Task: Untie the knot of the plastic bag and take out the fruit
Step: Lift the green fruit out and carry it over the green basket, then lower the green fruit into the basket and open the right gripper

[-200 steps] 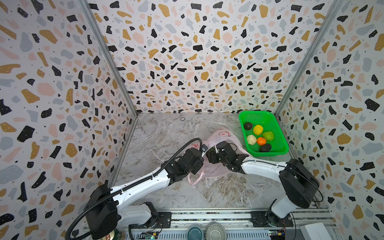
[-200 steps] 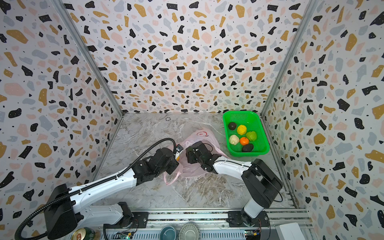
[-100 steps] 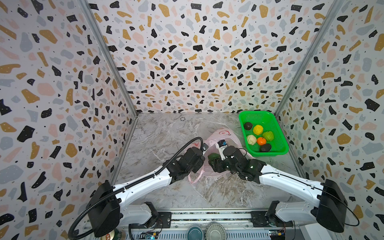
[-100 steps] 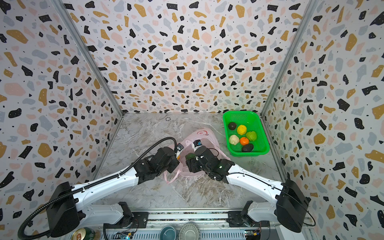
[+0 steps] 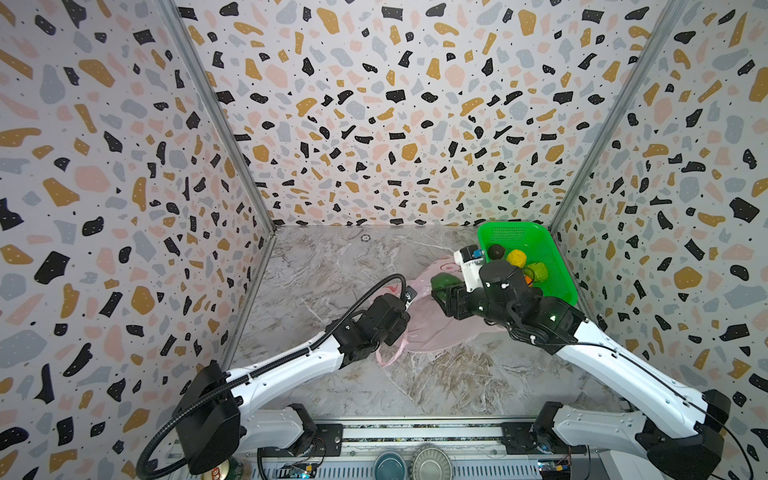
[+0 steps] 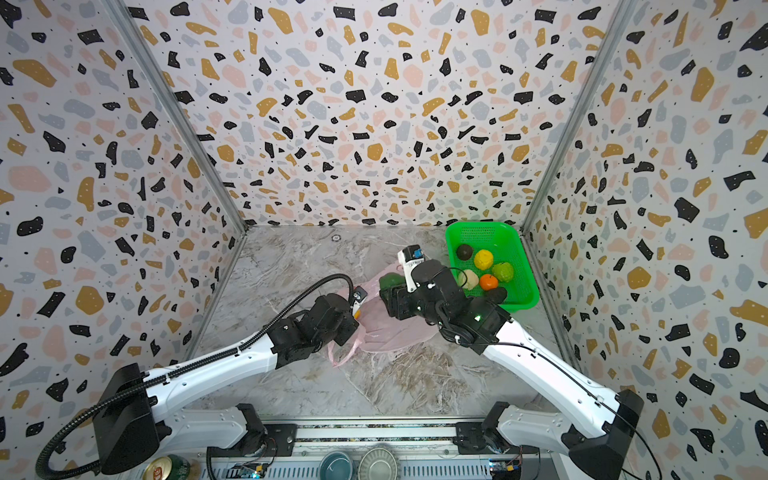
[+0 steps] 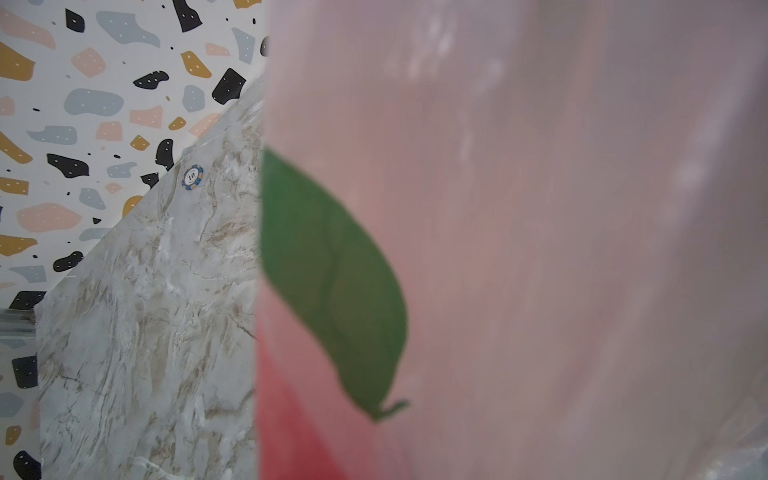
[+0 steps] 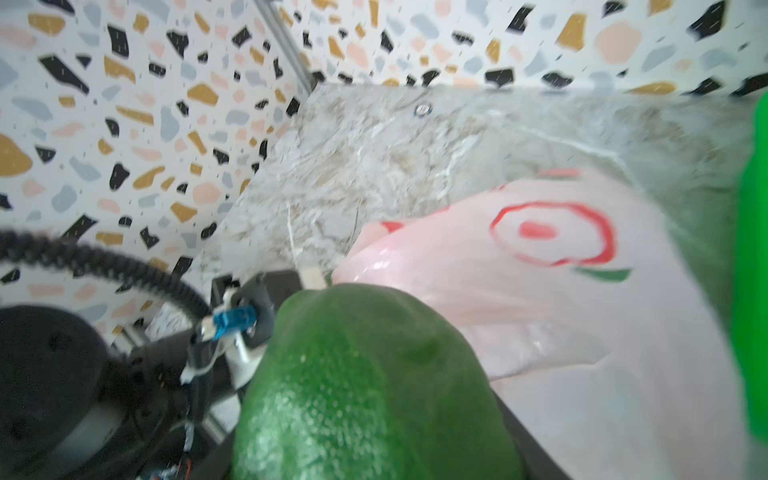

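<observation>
The left gripper [image 5: 401, 322] is pinched closed on the left edge of the plastic bag [image 5: 440, 332]. The bag lies slack in the middle of the marble table [image 5: 332, 270], with a loop handle [image 5: 388, 355] trailing toward the near side. Just right of that, the right gripper [image 5: 445, 291] has its jaws clamped around the dark green fruit [image 5: 441, 281], held up over the bag. At the far right, the green basket [image 5: 515, 232] holds the other fruit [image 6: 483, 259]: yellow, orange, light green, cream and two dark pieces.

Thin pink plastic bag [image 5: 440, 328] lies on marbled tabletop [image 5: 332, 266]; green mesh basket [image 5: 515, 232] stands right of it (back corner), small fruits [image 6: 483, 259] inside; dark green oval fruit [image 5: 442, 281] above the bag.
</observation>
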### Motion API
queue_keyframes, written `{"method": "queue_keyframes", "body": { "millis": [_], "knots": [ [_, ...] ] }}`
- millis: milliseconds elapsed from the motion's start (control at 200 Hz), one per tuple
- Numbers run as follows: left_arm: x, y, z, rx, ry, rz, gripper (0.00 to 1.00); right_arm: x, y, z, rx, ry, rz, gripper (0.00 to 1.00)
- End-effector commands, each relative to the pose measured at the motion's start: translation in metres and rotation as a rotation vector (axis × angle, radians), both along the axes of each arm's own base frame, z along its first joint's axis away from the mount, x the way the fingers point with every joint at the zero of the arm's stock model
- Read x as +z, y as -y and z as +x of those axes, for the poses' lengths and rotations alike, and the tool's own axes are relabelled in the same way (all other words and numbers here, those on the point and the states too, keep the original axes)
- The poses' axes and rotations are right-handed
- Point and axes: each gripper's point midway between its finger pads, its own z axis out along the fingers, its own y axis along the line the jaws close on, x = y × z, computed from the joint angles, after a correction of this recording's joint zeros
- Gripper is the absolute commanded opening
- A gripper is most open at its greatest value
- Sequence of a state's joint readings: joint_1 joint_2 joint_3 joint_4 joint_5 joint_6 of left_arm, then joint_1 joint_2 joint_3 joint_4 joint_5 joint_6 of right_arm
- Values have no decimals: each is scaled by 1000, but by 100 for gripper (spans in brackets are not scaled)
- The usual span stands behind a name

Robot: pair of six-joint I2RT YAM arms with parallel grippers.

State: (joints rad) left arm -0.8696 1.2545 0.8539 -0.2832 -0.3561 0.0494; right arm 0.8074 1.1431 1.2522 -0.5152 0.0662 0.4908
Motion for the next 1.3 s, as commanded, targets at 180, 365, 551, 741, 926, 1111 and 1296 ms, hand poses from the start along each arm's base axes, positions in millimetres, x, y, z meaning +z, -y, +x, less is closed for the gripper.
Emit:
{"method": "queue_keyframes", "body": {
  "millis": [180, 365, 551, 741, 926, 1111, 1296],
  "knots": [
    [9, 6, 9, 5, 25, -25, 0, 37, 83, 77, -217, 117, 87, 55],
    [12, 7, 10, 0, 33, -22, 0, 2, 133, 135, -344, 105, 81, 55],
    [15, 10, 11, -4, 36, -29, 0, -49, 175, 188, -449, 61, 44, 55],
    [17, 11, 12, -14, 41, -25, 0, -104, 207, 227, -519, -6, 1, 55],
    [19, 10, 13, -14, 49, -9, 0, -147, 229, 248, -563, -67, -41, 55],
    [24, 12, 14, -18, 58, -15, 0, -168, 239, 254, -581, -107, -62, 60],
    [25, 12, 15, -19, 59, -12, 0, -175, 243, 252, -594, -132, -80, 78]
  ]
}}
